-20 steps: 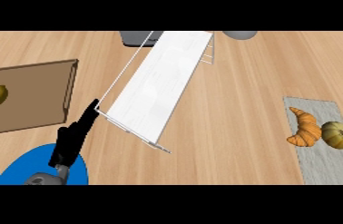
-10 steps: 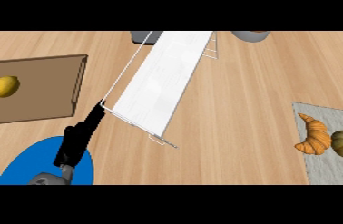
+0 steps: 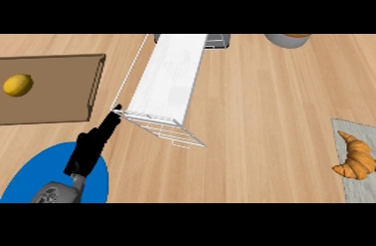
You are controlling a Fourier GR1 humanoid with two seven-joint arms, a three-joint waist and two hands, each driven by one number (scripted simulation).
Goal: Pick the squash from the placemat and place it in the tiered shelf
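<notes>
There is just one view, and it looks from the robot's head steeply down onto the wooden counter [image 3: 257,115], so we see its top almost flat. The counter runs from the top of the view to the bottom, where the left hand [image 3: 92,145] comes in, close to the camera. The white tiered shelf [image 3: 167,80] sits in the middle, the brown tray [image 3: 58,90] reaches the left edge, and a grey mat [image 3: 352,190] is cut off at the right edge.
</notes>
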